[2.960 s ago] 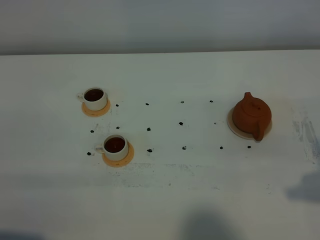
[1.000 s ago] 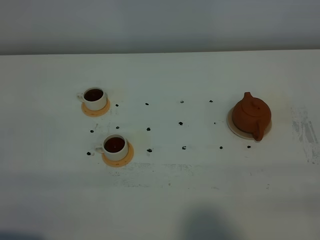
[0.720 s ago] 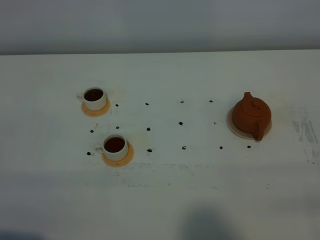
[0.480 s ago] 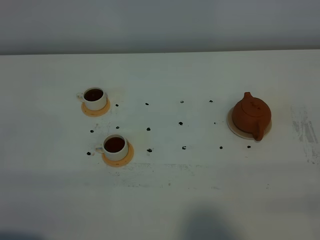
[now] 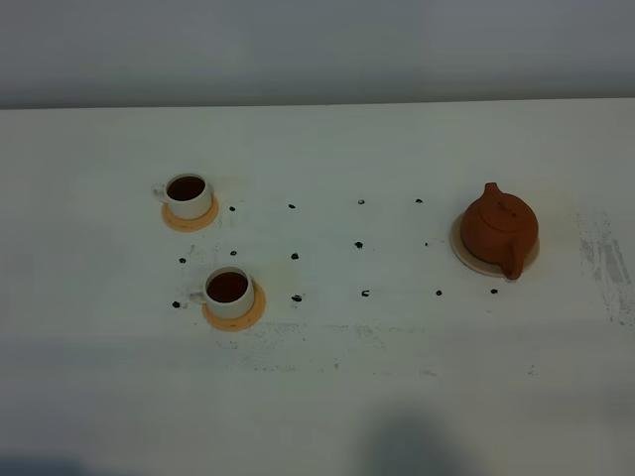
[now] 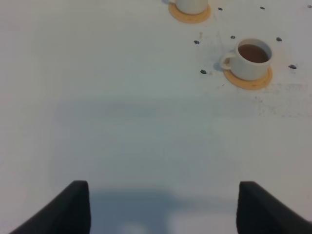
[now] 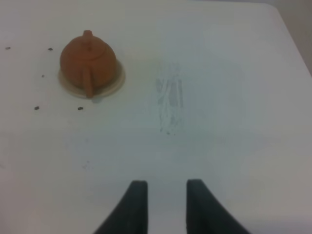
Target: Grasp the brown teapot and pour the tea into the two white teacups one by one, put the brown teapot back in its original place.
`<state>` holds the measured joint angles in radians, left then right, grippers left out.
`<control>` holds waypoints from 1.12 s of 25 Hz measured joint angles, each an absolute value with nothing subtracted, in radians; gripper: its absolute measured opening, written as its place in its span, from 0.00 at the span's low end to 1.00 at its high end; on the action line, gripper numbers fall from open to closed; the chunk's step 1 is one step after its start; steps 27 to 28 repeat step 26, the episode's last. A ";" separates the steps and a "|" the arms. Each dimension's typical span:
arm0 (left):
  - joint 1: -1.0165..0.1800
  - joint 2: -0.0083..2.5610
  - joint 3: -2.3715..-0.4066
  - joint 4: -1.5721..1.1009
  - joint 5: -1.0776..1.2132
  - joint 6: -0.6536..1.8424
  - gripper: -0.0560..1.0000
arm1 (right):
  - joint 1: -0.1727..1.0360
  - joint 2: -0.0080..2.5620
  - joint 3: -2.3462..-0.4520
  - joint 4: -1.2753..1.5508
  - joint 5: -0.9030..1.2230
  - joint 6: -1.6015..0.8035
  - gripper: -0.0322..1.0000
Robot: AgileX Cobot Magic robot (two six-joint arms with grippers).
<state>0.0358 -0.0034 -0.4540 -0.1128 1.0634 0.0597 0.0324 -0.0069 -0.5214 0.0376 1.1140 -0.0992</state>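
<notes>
The brown teapot (image 5: pixel 499 230) sits upright on its cream saucer (image 5: pixel 463 257) at the right of the table, handle toward the front. It also shows in the right wrist view (image 7: pixel 87 61) on the saucer (image 7: pixel 117 82). The two white teacups (image 5: pixel 189 195) (image 5: pixel 229 291) stand at the left on orange coasters, both holding dark tea. The nearer cup (image 6: pixel 251 59) shows in the left wrist view. My left gripper (image 6: pixel 163 185) is wide open and empty, well short of the cups. My right gripper (image 7: pixel 166 184) is narrowly open and empty, far from the teapot. Neither gripper shows in the exterior high view.
Small black marks (image 5: pixel 359 244) dot the white table between cups and teapot. A scuffed grey patch (image 5: pixel 605 260) lies right of the teapot and also shows in the right wrist view (image 7: pixel 168 100). The table's back edge (image 5: pixel 317 103) meets a grey wall.
A dark blur at the right edge three seconds ago has left the exterior view. Teapot and cups have not moved.
</notes>
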 joint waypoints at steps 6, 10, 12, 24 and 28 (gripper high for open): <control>0.036 -0.003 -0.454 -0.113 1.063 0.060 0.62 | 0.032 -0.007 -0.521 0.038 1.114 -0.099 0.22; 0.036 -0.003 -0.454 -0.113 1.063 0.060 0.62 | 0.032 -0.007 -0.521 0.038 1.114 -0.099 0.22; 0.036 -0.003 -0.454 -0.113 1.063 0.060 0.62 | 0.032 -0.007 -0.521 0.038 1.114 -0.099 0.22; 0.036 -0.003 -0.454 -0.113 1.063 0.060 0.62 | 0.032 -0.007 -0.521 0.038 1.114 -0.099 0.22; 0.036 -0.003 -0.454 -0.113 1.063 0.060 0.62 | 0.032 -0.007 -0.521 0.038 1.114 -0.099 0.22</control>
